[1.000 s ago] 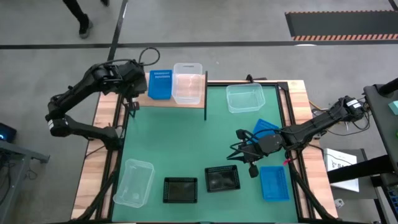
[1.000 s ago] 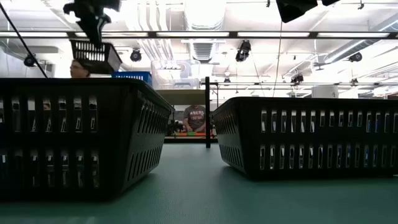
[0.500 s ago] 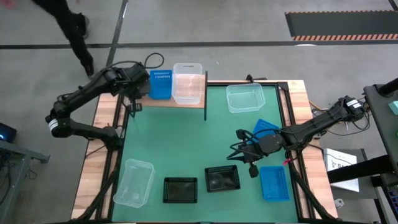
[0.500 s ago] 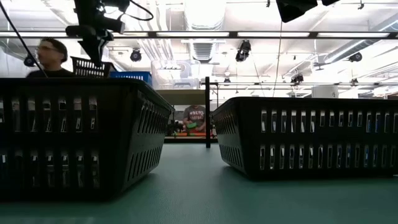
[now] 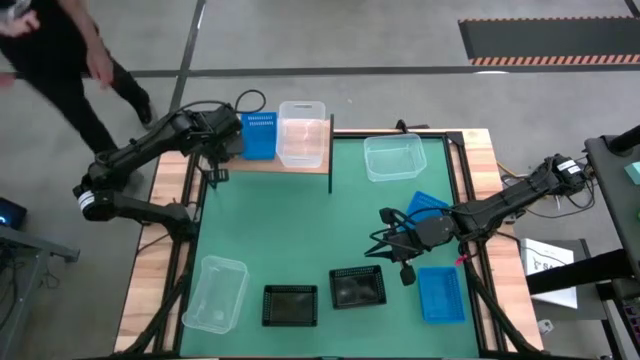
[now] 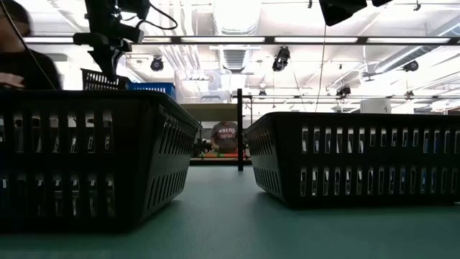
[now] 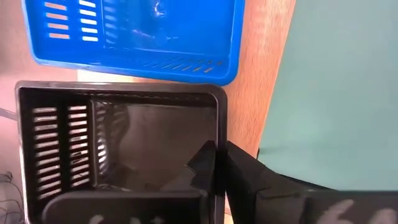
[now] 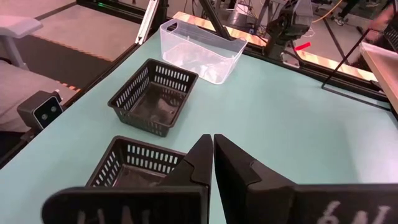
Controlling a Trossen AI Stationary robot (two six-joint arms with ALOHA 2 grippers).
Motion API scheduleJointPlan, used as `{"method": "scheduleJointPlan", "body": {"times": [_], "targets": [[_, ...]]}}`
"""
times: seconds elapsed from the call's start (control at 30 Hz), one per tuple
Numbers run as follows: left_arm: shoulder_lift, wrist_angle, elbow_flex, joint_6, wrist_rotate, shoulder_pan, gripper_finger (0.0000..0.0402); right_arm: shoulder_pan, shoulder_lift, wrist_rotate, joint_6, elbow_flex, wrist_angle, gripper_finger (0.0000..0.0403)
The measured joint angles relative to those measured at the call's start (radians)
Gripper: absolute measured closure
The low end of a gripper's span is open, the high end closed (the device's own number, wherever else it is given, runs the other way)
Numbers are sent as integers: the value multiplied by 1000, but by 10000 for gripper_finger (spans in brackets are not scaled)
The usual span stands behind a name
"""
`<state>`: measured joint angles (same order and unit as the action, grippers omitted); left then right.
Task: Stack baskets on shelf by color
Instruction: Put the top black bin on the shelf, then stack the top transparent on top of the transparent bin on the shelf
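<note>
Lowered since a second ago, left gripper [image 7: 219,163] pinches the wall of a black basket [image 7: 118,146], now down on the shelf [image 5: 300,168] left of the blue basket [image 5: 258,135]; release looks next. Right gripper [image 8: 212,163], fingers pressed together, waits near the table's near right.

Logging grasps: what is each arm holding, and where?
Left gripper pinches a black basket by its rim wall, beside the blue basket. Right gripper holds nothing.

There are three blue baskets [image 5: 258,135] [image 5: 425,205] [image 5: 440,295], one on the shelf [image 5: 270,165]. Three clear baskets [image 5: 302,133] [image 5: 393,157] [image 5: 215,293] split likewise. The black baskets [image 5: 290,305] [image 5: 358,287] [image 7: 118,149] number three, one over the shelf's end.
</note>
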<state>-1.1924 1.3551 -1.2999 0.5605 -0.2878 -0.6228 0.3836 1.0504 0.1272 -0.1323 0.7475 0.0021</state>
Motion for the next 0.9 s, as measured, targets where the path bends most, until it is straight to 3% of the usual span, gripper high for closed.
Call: {"method": "scheduleJointPlan", "body": {"times": [0.37, 0.67, 0.9], "targets": [[0, -17, 0, -1, 0, 0, 336, 0, 0, 0, 0, 0, 0, 394], [2, -30, -53, -74, 41, 38, 333, 0, 0, 0, -1, 0, 0, 394], [5, -180, -56, -205, 122, 86, 334, 0, 0, 0, -11, 0, 0, 394]]}}
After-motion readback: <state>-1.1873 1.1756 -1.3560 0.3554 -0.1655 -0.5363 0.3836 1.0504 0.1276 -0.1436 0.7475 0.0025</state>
